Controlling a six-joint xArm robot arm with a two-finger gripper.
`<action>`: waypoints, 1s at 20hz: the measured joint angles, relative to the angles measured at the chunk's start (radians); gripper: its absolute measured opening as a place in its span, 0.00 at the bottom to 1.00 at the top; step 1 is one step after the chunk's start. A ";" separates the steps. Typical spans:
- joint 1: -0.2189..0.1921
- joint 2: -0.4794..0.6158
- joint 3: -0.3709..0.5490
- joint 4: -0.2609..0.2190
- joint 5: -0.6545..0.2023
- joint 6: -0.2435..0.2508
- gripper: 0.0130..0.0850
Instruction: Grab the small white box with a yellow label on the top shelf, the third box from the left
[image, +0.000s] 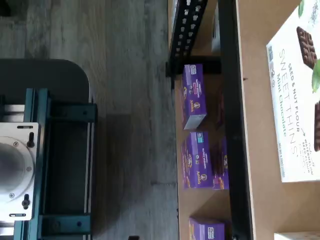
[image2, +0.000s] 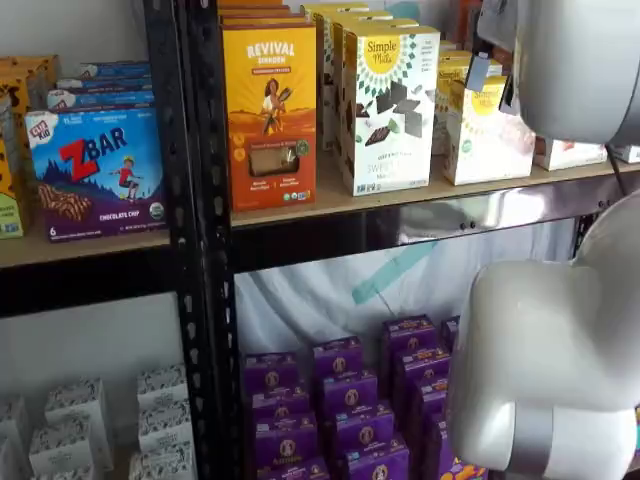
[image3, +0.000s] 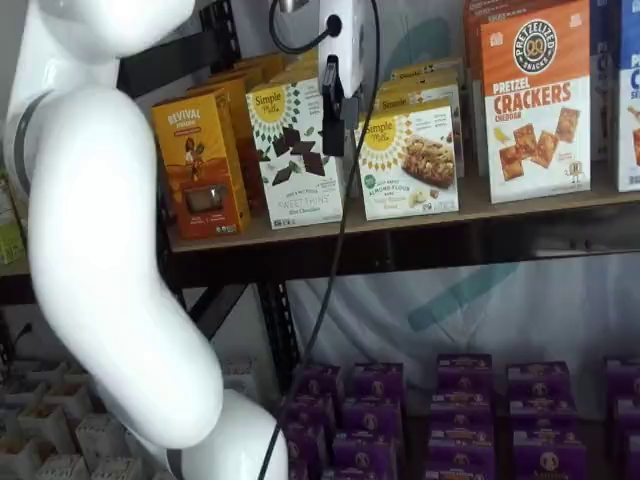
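White arm segments (image3: 110, 250) fill the foreground in both shelf views, the bulky elbow closest to the lens. Behind it, the gripper (image3: 338, 110) hangs from the upper edge in a shelf view, its white body above black fingers and a dark cable (image3: 345, 200) looping down beside it; the fingers appear as one dark mass against the boxes, so I cannot tell whether the jaws are apart or together. They sit in front of the gap between the taller Simple Mills box (image3: 296, 152) and the small white box (image3: 410, 160), above the front edge of the top shelf (image3: 400, 222). That small white box stands upright on the tan board, yellow sunburst at its upper corner and a bar pictured on its face, just beside the taller box on one side and near the pretzel crackers box (image3: 535, 100) on the other. An orange Revival box (image3: 200, 165) stands at the far side of the taller carton. Below, purple boxes (image3: 460, 420) crowd the lower level. From the wrist view, the Sweet Thins carton (image: 295, 105) stands upright on the board.
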 joint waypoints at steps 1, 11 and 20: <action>0.007 -0.003 0.003 -0.012 -0.006 0.003 1.00; 0.014 -0.012 0.012 0.061 -0.059 0.032 1.00; 0.003 -0.034 0.101 0.106 -0.333 -0.008 1.00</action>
